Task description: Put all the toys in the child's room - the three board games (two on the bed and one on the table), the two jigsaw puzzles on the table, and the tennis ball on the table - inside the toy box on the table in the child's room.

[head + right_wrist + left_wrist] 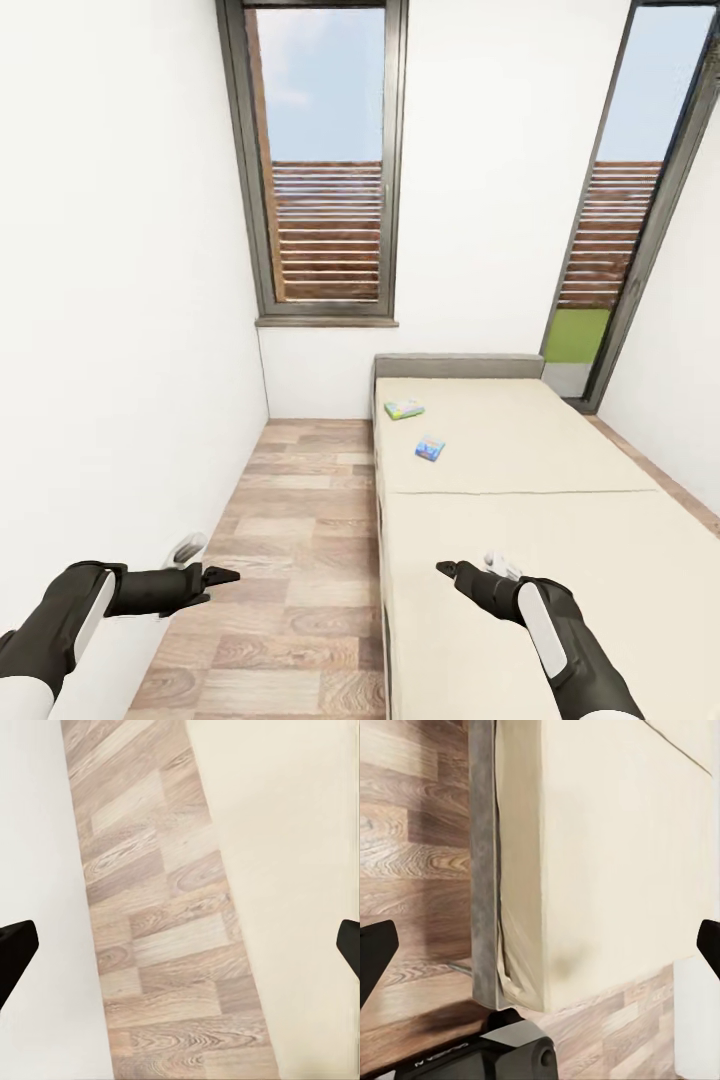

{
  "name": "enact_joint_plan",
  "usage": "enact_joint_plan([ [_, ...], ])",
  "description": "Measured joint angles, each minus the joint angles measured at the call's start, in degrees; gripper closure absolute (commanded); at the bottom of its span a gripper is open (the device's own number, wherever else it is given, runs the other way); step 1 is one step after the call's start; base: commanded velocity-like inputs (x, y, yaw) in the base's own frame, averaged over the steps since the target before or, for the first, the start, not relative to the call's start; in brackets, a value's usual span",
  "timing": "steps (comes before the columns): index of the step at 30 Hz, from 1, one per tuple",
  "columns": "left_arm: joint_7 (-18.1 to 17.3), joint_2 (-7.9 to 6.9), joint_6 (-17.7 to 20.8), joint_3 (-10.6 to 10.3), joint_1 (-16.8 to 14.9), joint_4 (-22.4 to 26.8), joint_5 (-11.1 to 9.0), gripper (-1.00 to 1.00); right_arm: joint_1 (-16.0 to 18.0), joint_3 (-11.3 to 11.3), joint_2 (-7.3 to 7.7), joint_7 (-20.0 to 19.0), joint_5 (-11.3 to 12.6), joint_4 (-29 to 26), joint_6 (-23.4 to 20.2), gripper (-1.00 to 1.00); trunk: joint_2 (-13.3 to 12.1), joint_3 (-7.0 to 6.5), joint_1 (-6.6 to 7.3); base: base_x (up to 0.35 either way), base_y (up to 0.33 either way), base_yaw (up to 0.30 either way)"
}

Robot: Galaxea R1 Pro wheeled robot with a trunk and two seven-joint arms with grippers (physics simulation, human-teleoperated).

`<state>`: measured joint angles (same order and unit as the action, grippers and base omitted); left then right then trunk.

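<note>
Two board games lie on the far half of the bed (520,520): a light-blue and green box (404,409) near the headboard and a smaller blue box (430,448) just in front of it. My left gripper (222,576) hangs open over the floor beside the bed, and its wrist view looks at the mattress corner (607,855). My right gripper (447,570) is open over the near end of the mattress (300,870), holding nothing. Both grippers are well short of the boxes. The table, toy box, jigsaw puzzles and tennis ball are out of view.
A narrow strip of wood-plank floor (300,520) runs between the white left wall (120,350) and the bed. A grey headboard (458,364) stands at the far end. Tall windows (325,160) fill the back wall and the right corner.
</note>
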<state>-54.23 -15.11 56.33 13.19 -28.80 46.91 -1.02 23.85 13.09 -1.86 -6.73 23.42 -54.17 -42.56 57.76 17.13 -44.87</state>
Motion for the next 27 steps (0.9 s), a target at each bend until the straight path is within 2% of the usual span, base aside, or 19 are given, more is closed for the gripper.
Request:
enact_joint_plan([
  [17, -0.1, 0.00, 0.0, 0.0, 0.0, 0.0, 0.0, -1.00, 0.0, 0.0, -0.02, 0.0, 0.0, 1.5, 0.1, -1.00, 0.0, 1.03, -0.01, 0.029, 0.102, -0.212],
  [27, -0.1, 0.00, 0.0, 0.1, 0.0, 0.0, 0.0, -1.00, 0.0, 0.0, -0.02, 0.0, 0.0, 1.5, 0.1, -1.00, 0.0, 1.63, -0.01, 0.000, 0.197, -0.212],
])
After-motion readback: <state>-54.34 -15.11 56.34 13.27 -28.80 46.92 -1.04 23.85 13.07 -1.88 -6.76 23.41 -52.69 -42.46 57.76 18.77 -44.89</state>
